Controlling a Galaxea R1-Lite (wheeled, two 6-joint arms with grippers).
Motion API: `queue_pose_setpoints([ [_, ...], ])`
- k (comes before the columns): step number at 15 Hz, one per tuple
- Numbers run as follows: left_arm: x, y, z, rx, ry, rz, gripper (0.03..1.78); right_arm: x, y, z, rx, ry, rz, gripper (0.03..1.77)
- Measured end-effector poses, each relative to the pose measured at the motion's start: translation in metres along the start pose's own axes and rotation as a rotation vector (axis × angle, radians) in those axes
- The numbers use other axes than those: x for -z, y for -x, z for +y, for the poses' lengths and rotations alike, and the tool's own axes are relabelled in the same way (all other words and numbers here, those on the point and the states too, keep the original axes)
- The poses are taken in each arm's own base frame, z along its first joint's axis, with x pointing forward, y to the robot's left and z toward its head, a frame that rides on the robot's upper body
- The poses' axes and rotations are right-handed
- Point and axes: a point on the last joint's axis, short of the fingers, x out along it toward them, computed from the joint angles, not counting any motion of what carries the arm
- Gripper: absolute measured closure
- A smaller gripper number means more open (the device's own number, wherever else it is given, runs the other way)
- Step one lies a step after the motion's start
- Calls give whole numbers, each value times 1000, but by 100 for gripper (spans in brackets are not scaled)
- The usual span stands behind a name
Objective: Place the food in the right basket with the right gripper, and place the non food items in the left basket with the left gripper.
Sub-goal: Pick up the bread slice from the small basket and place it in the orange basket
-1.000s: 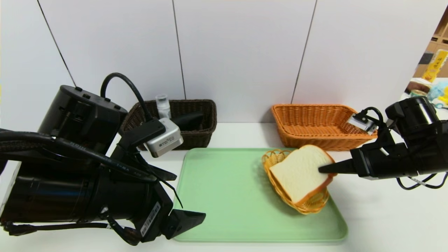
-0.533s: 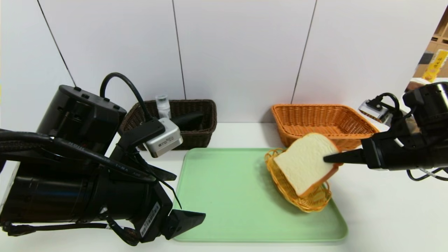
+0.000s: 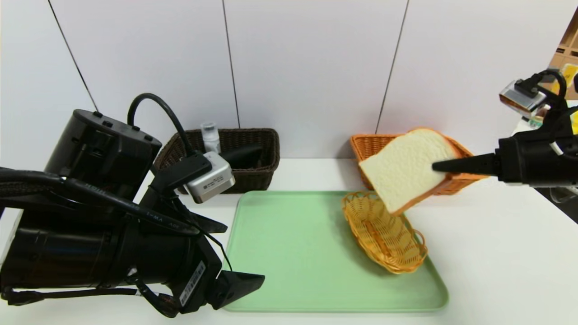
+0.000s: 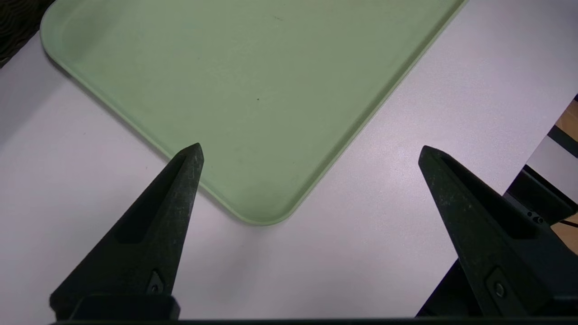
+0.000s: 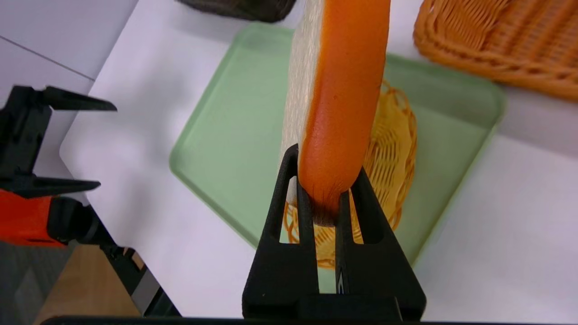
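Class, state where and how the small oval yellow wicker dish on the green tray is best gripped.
Probably pinch the woven wall of the oval yellow wicker dish from above, one finger inside, one outside: its open top leaves that thin raised rim exposed.

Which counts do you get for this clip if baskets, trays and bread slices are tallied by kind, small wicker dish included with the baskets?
Baskets: 3 (dark brown, orange-tan, small yellow)
Trays: 1 (green)
Bread slices: 1
Total: 5

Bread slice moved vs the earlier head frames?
Yes. The bread slice, in the right gripper, is up off the oval wicker dish and now overlaps the orange-tan basket in the head view.
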Motion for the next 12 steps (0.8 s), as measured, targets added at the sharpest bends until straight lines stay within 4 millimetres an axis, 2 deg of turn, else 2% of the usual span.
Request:
queue_pose_setpoints([
  [2, 0, 0, 0, 0, -1, 0, 12, -16, 4, -6, 25, -17, -46, 163],
  [5, 0, 0, 0, -1, -2, -1, 12, -37, 3, -34, 80, -91, -94, 163],
  [10, -1, 0, 0, -5, 5, -4, 12, -65, -22, -92, 117, -166, -203, 163],
  [12, -1, 0, 1, -7, 10, -3, 12, -70, -32, -114, 128, -191, -207, 163],
])
